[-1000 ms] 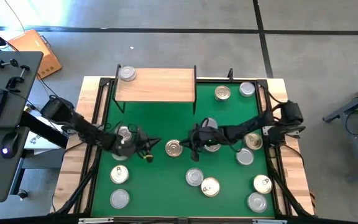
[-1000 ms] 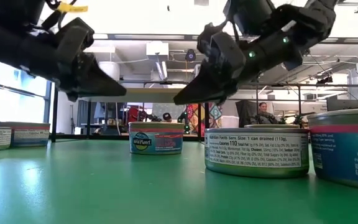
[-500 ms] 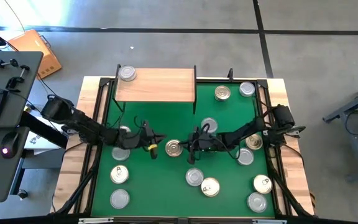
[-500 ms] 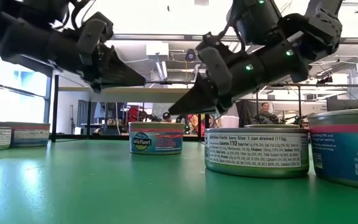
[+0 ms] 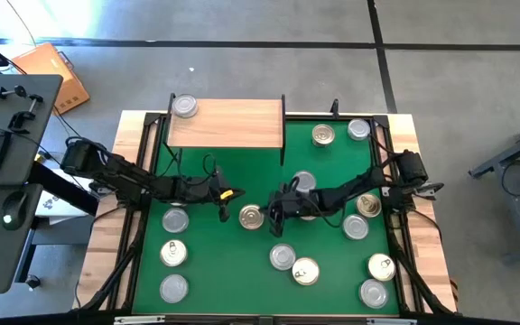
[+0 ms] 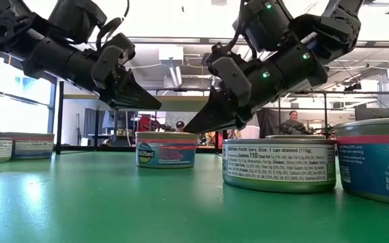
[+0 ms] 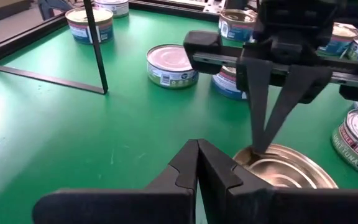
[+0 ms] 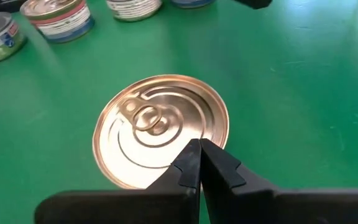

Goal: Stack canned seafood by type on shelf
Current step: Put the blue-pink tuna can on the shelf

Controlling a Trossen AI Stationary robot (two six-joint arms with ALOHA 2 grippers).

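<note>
Sixteen seafood tins show in the high view. Eight are silver-lidded tins (image 5: 283,256). At least seven seem to be gold-lidded tins (image 5: 323,134), though one of these, on the left side of the worktop, is too pale to call with confidence. One tin sits on the single shelf (image 5: 233,125); fifteen sit on the worktop. There are two arms, with a left end effector (image 5: 225,202) and a right end effector (image 5: 273,213).

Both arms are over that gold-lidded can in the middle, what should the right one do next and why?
Probably open its jaws: the right gripper is shut with its tips at the rim of the gold-lidded can, so it cannot grasp it yet.
</note>
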